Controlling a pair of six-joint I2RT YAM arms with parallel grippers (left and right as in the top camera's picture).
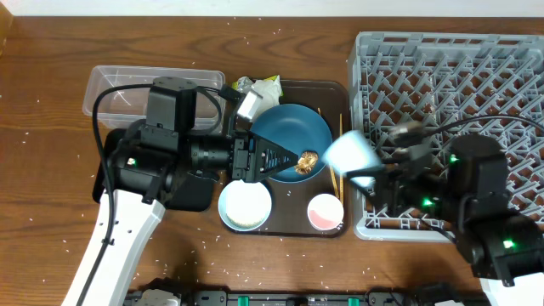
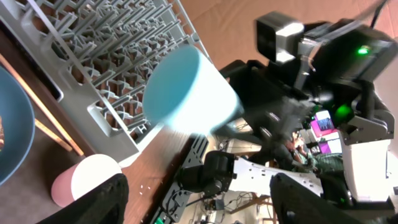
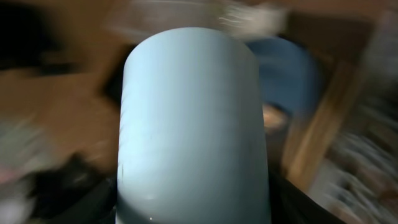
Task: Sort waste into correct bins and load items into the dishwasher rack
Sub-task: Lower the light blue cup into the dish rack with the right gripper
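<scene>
Overhead, blue plate [image 1: 285,127] holds brown food scrap [image 1: 308,160]; light-blue cup [image 1: 350,153] held aloft.

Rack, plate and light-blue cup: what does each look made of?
The rack looks like moulded grey plastic, matte: a one-piece lattice with upright pegs. The plate is dark blue and smooth with a soft sheen, probably glazed ceramic or melamine. The cup has a smooth, even, pale blue wall with little gloss; it could be plastic or ceramic, and motion blur leaves it open.
</scene>
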